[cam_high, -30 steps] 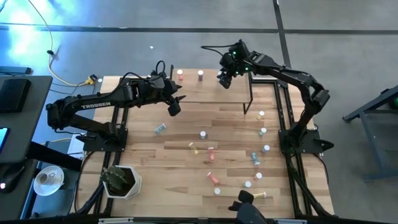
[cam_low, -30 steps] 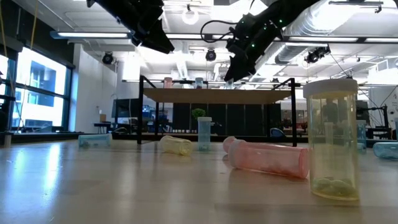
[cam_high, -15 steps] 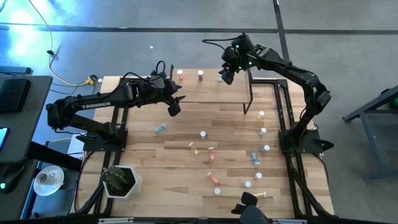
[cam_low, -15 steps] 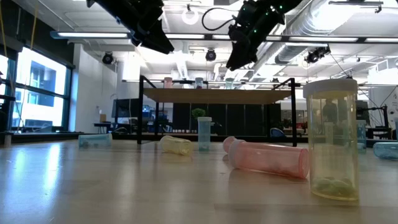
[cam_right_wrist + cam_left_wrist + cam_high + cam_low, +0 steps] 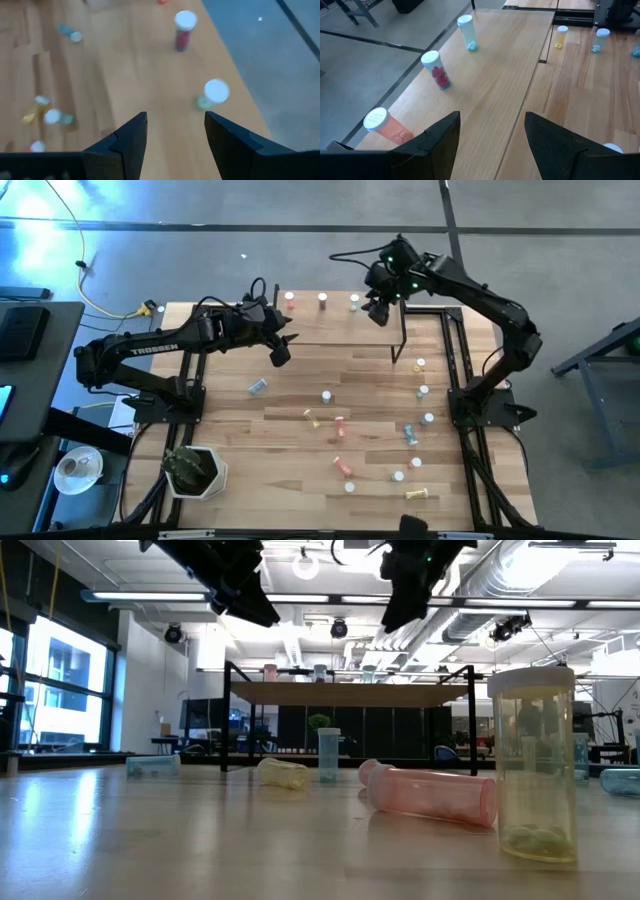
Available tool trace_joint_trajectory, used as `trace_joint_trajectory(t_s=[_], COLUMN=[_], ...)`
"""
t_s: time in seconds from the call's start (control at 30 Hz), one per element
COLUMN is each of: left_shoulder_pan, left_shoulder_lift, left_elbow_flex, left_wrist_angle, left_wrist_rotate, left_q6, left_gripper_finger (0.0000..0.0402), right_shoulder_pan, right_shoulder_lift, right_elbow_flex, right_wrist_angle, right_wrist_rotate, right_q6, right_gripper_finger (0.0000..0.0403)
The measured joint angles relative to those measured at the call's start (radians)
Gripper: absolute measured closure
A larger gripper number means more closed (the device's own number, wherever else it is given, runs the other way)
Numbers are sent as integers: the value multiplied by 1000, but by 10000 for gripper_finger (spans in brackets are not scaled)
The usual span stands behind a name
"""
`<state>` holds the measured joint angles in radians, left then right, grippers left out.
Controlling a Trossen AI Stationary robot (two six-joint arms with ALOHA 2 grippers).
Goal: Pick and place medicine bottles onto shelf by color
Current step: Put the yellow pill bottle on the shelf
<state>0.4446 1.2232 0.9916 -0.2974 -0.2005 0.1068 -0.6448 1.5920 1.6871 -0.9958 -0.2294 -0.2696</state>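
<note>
Both the right gripper (image 5: 379, 308) and the left gripper (image 5: 281, 346) hang over the shelf (image 5: 330, 327) with fingers apart and empty, while three bottles (image 5: 322, 300) stand along its far edge.

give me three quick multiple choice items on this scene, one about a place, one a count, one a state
1. Where is the right hand?
A. over the shelf's right end
B. low over the table's front edge
C. beside the plant pot

2. How many bottles stand on the shelf?
A. none
B. three
C. seven

3. How does the pink bottle nearest the low camera sit?
A. upright
B. on its side
C. held by a hand

Answers:
1 A: in the high view the right hand hangs over the right end of the shelf.
2 B: three white caps line the shelf's far edge, at and.
3 B: in the low view the pink bottle lies flat on the table, beside an upright yellow bottle.
</note>
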Motion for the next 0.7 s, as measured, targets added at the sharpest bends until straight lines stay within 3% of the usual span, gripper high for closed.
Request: trace_joint_trajectory(t_s=[0.1, 0.23, 0.43, 0.7], left_shoulder_pan=[0, 0, 0, 0], left_shoulder_lift=[0, 0, 0, 0], left_elbow_flex=[0, 0, 0, 0], left_wrist_angle=[-6, -24, -39, -41], left_wrist_rotate=[0, 0, 0, 31], left_q6=[-1, -1, -1, -25], left_gripper_finger=[188, 188, 188, 188], right_shoulder_pan=[25, 65, 164, 320], right_shoulder_lift=[-28, -107, -315, -576], right_elbow_flex=[-24, -196, -476, -703], right_wrist_angle=[-14, 26, 129, 148], right_wrist_rotate=[-16, -17, 6, 53], right_q6=[5, 56, 208, 447], right_gripper_finger=[212, 212, 212, 212])
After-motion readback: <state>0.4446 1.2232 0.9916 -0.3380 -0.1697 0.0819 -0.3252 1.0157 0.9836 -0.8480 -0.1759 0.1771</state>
